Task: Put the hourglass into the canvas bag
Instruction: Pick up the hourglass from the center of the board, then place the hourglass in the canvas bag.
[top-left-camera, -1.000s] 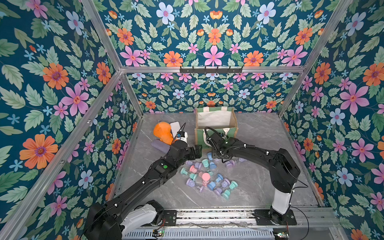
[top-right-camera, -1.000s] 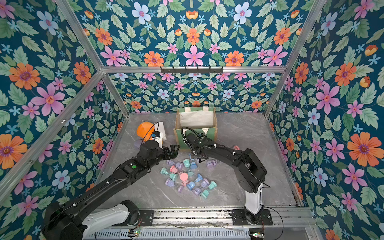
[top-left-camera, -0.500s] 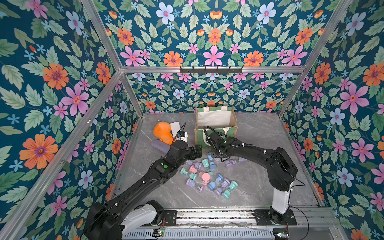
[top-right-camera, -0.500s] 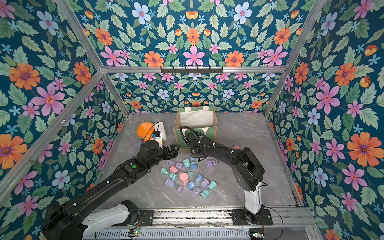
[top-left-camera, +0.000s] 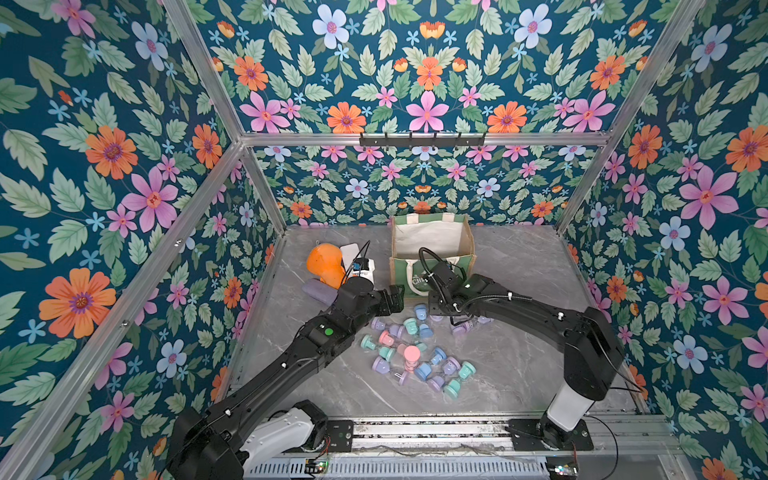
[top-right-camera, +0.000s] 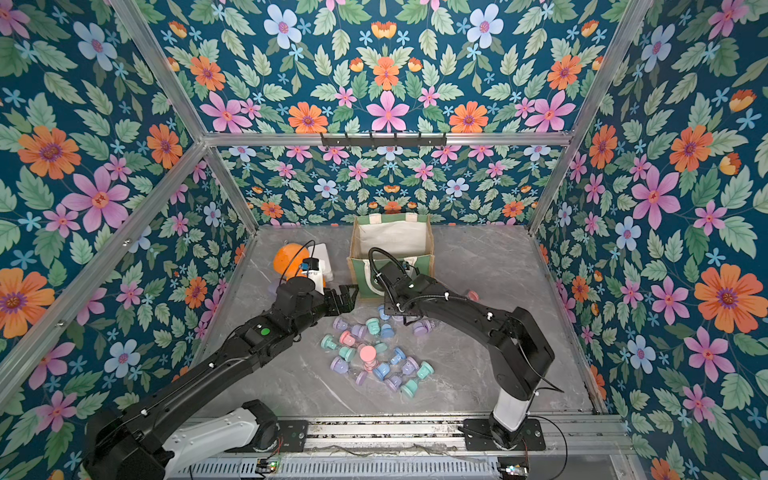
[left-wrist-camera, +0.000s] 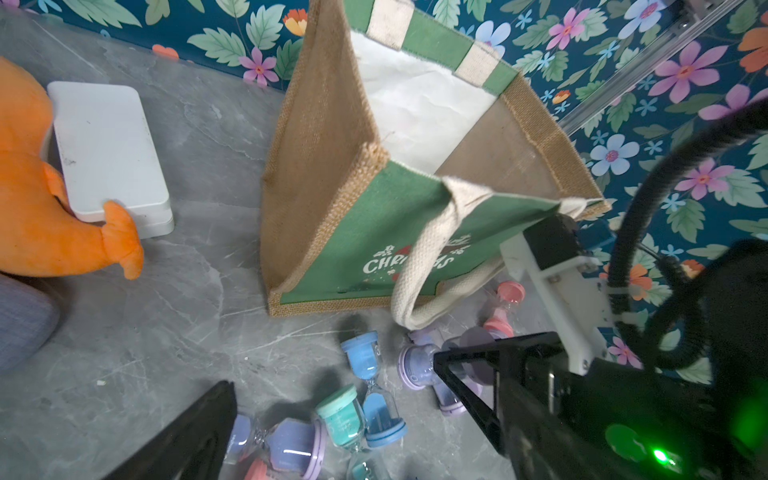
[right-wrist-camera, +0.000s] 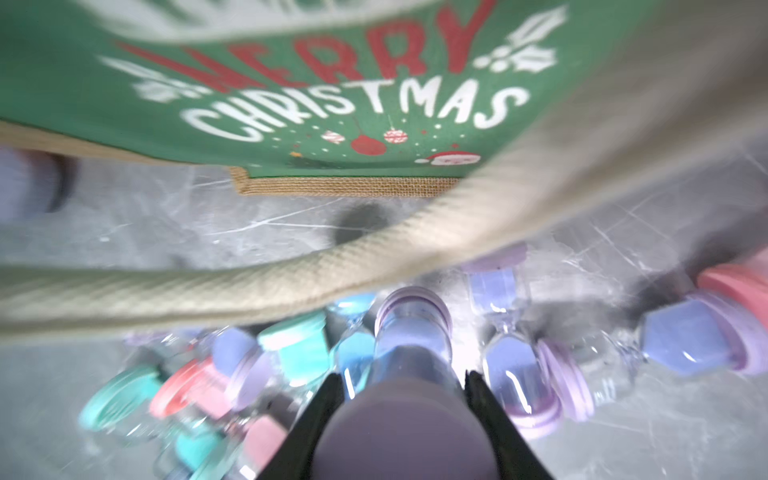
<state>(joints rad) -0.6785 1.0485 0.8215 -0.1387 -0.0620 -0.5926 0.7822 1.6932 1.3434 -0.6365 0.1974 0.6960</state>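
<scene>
- Boxy canvas bag, with a printed green front and coarse tan burlap sides, stands upright at upper centre of the grey marbled tabletop. Its open mouth shows creased cream lining.
- Right pincer is clamped on a lilac-capped glass hourglass, low in the wrist frame. It sits outside the bag, just before the printed front, under a looping woven cream handle.
- Left pincer, centre frame, has its fingers apart.
- Pastel hourglasses lie scattered mid-tabletop. An orange plush toy sits beside a white rounded box at left.
</scene>
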